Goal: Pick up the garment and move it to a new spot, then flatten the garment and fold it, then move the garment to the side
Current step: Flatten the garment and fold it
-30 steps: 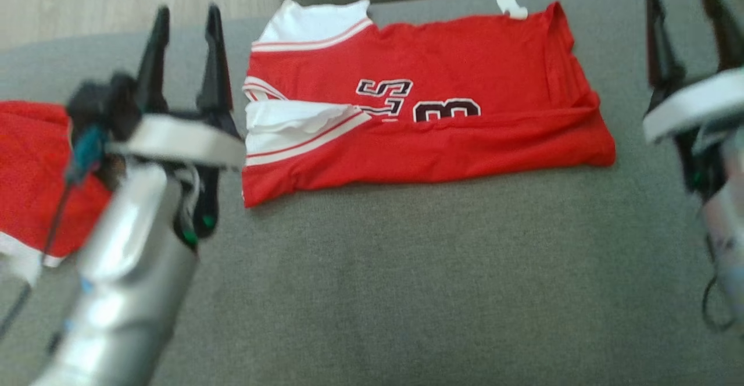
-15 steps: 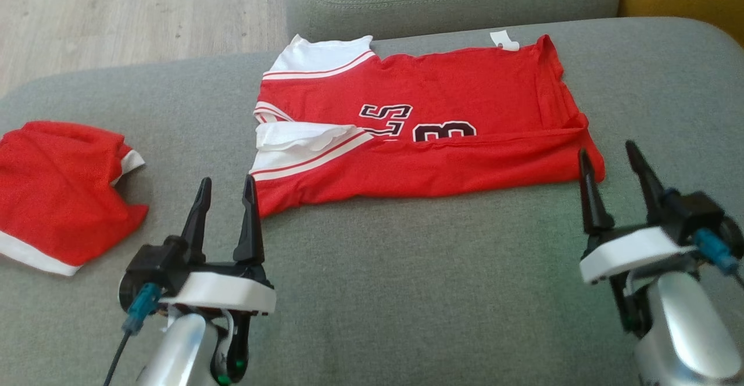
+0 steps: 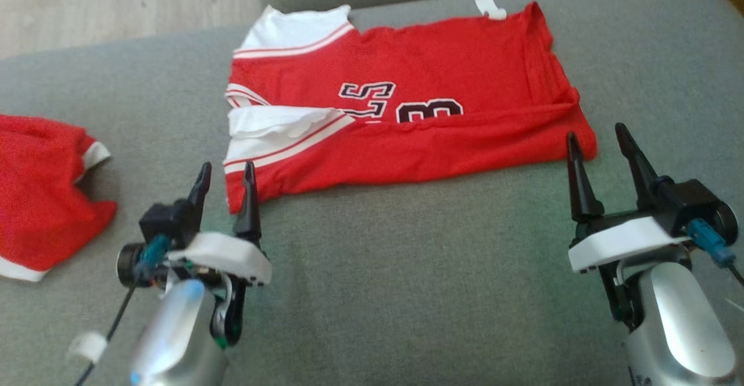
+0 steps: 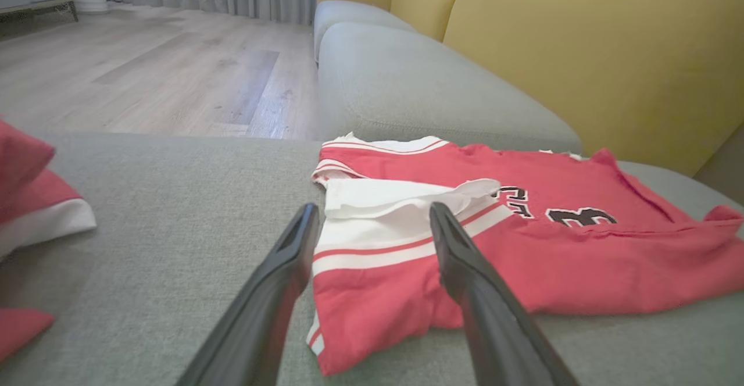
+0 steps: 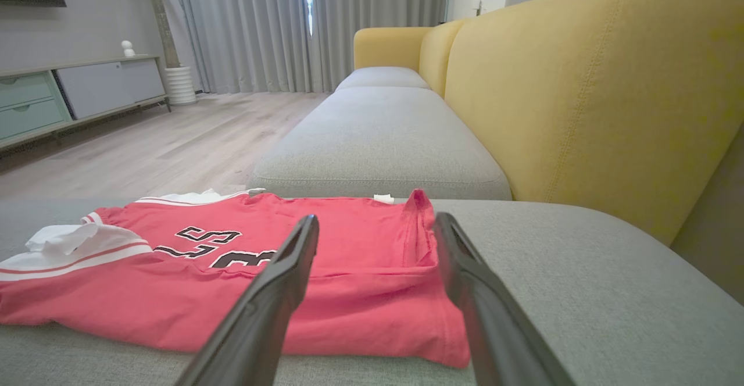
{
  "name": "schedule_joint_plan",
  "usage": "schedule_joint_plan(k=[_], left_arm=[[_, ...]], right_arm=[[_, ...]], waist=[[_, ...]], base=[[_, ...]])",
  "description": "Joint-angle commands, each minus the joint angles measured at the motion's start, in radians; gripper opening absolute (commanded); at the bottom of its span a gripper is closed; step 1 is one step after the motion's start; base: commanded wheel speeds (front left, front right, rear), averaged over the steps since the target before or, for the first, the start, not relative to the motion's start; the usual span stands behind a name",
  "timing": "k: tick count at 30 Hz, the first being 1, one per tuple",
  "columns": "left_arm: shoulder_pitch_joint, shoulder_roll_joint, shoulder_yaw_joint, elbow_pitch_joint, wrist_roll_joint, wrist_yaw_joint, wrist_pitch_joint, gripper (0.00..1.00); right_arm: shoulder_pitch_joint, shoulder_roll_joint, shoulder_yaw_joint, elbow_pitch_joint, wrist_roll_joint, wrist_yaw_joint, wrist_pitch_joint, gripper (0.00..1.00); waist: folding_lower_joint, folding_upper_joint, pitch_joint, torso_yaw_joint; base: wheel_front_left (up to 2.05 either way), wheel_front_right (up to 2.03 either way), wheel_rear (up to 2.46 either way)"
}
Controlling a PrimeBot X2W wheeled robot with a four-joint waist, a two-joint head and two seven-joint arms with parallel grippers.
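Left tool (image 3: 226, 166): jaws wide apart, gripping nothing. It sits low over the grey seat cushion (image 3: 407, 293), lined up with the near-left corner of the red garment (image 3: 407, 124). In the left wrist view that corner shows between the two fingers. We cannot tell if a fingertip touches the cloth.

Right tool (image 3: 597, 131): also spread wide and gripping nothing. It is at the garment's near-right corner, fingers pointing to the far side.

We see the garment lying flat across the middle of the cushion, long side running left to right between the two tools. Its near long edge is folded over towards the middle, and the fold covers the lower part of the black-and-white lettering (image 3: 401, 102). The white, red-striped parts are at the left end. A small white tag (image 3: 490, 7) is at the far edge, towards the right.

A second red piece (image 3: 40, 194) with white trim lies bunched on the same cushion, well apart to the left.

Further out we have the yellow backrest (image 5: 581, 84) on the right, wood floor (image 3: 116, 2) far left, and grey curtains (image 5: 244, 25) at the back of the room.
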Motion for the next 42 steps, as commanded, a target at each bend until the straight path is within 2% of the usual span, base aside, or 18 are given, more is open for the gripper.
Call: schedule_joint_plan(k=[1, 5, 12, 18, 19, 20, 21, 27, 33, 42], left_arm=[[-0.068, 0.009, 0.032, 0.000, 0.004, 0.009, 0.012, 1.00], [-0.123, 0.008, 0.033, 0.098, -0.006, 0.023, 0.078, 1.00], [-0.178, 0.035, 0.045, 0.233, 0.007, 0.099, 0.145, 1.00], [-0.193, 0.039, 0.017, 0.314, 0.005, 0.082, 0.228, 1.00], [-0.194, 0.039, 0.011, 0.321, 0.006, 0.075, 0.239, 0.50], [-0.196, 0.042, 0.001, 0.325, 0.012, 0.070, 0.244, 0.16], [-0.198, 0.045, -0.006, 0.325, 0.019, 0.068, 0.240, 0.00], [-0.207, 0.051, 0.000, 0.281, 0.018, 0.067, 0.140, 0.00], [-0.225, 0.040, -0.015, 0.179, 0.026, 0.028, 0.009, 0.00], [-0.224, 0.018, -0.062, 0.088, 0.042, 0.012, -0.012, 0.00]], right_arm=[[-0.042, 0.009, 0.029, -0.042, 0.000, -0.001, 0.003, 1.00], [-0.054, 0.012, 0.034, -0.059, -0.005, -0.001, 0.006, 1.00], [-0.075, 0.029, 0.058, -0.057, 0.012, -0.001, -0.004, 1.00], [-0.086, 0.037, 0.075, -0.051, 0.028, -0.001, -0.011, 1.00], [-0.086, 0.038, 0.077, -0.050, 0.029, -0.001, -0.012, 1.00], [-0.087, 0.039, 0.079, -0.049, 0.031, -0.001, -0.012, 1.00], [-0.087, 0.039, 0.081, -0.047, 0.032, -0.001, -0.012, 1.00], [-0.086, 0.039, 0.055, -0.019, 0.017, -0.001, 0.022, 1.00], [-0.122, 0.043, -0.043, 0.054, -0.039, -0.001, 0.137, 1.00], [-0.261, 0.049, -0.202, 0.250, -0.111, -0.001, 0.317, 1.00]], waist=[[0.0000, 0.0000, 0.034, -0.019], [0.0000, 0.0000, 0.071, -0.038], [0.0000, 0.0000, 0.107, -0.072], [0.0000, 0.0000, 0.112, -0.087], [0.0000, 0.0000, 0.111, -0.088], [0.0000, 0.0000, 0.111, -0.089], [0.0000, 0.0000, 0.110, -0.089], [0.0000, 0.0000, 0.093, -0.074], [0.0000, 0.0000, 0.084, -0.038], [0.0000, 0.0000, 0.096, 0.020]], base=[[0.00, 0.00, 0.00], [0.00, 0.00, 0.00], [0.00, 0.00, 0.00], [0.00, 0.00, 0.00], [0.00, 0.00, 0.00], [0.00, 0.00, 0.00], [0.00, 0.00, 0.00], [0.00, 0.00, 0.00], [0.00, 0.00, 0.00], [0.00, 0.00, 0.00]])
